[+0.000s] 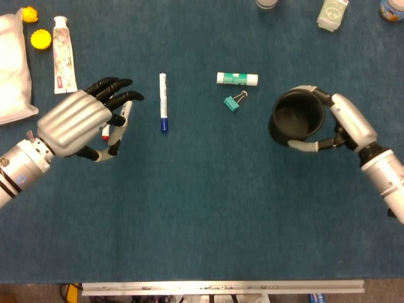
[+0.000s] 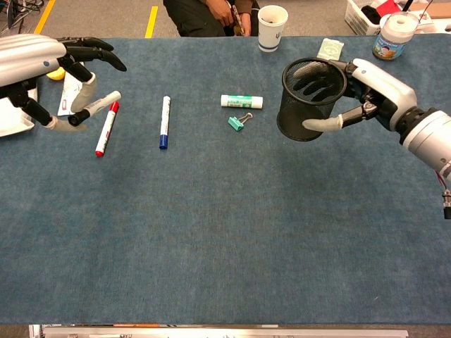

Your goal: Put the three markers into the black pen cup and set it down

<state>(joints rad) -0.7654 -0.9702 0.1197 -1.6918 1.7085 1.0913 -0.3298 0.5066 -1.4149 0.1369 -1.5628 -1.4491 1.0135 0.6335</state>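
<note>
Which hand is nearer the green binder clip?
The right hand: it holds the pen cup just right of the clip. The left hand is far left, holding a marker.

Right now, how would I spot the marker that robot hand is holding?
Look to the far left of the blue table, where the left hand is raised. Pinched in it is the black-capped marker, lifted and tilted; the red-capped marker and blue-capped marker beside it lie flat.

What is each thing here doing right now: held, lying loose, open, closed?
Left hand: holds a black-tipped marker.
Right hand: holds the black pen cup upright, off the table.
Red marker: lying loose.
Blue marker: lying loose.
Glue stick: capped, lying flat.
Binder clip: lying loose.
</note>
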